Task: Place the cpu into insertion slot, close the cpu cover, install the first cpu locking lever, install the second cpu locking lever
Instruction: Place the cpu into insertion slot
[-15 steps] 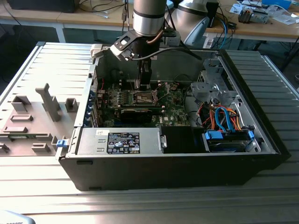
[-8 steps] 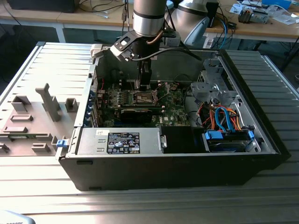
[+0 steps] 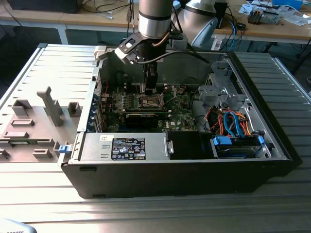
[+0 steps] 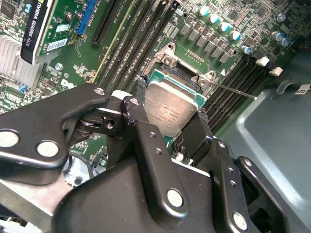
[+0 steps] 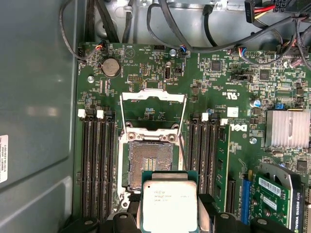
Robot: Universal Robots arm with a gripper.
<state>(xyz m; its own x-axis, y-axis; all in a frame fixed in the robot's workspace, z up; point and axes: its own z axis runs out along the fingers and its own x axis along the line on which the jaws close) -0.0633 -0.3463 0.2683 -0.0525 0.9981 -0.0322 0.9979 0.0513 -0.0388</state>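
Observation:
My gripper (image 5: 170,214) is shut on the cpu (image 5: 169,206), a flat grey-silver square pinched by its two side edges between black fingers (image 4: 137,112). The cpu (image 4: 170,109) hangs just above the motherboard, partly over one edge of the insertion slot (image 5: 149,165), whose contact field lies bare. The cpu cover (image 5: 153,93) stands swung open beyond the slot, board showing through its window. Two thin locking levers (image 5: 183,119) are raised beside it; one lever (image 4: 233,90) sticks out sideways. In the exterior view the gripper (image 3: 151,86) reaches down into the open computer case over the slot (image 3: 150,101).
Black memory slots (image 5: 97,165) flank the socket on both sides. A graphics card (image 5: 279,194) and silver heatsink (image 5: 287,127) lie on one side. Cables (image 5: 194,34) run along the board's edge. The case wall (image 5: 34,121) is close. A drive cage (image 3: 221,92) and power supply (image 3: 126,145) fill the case.

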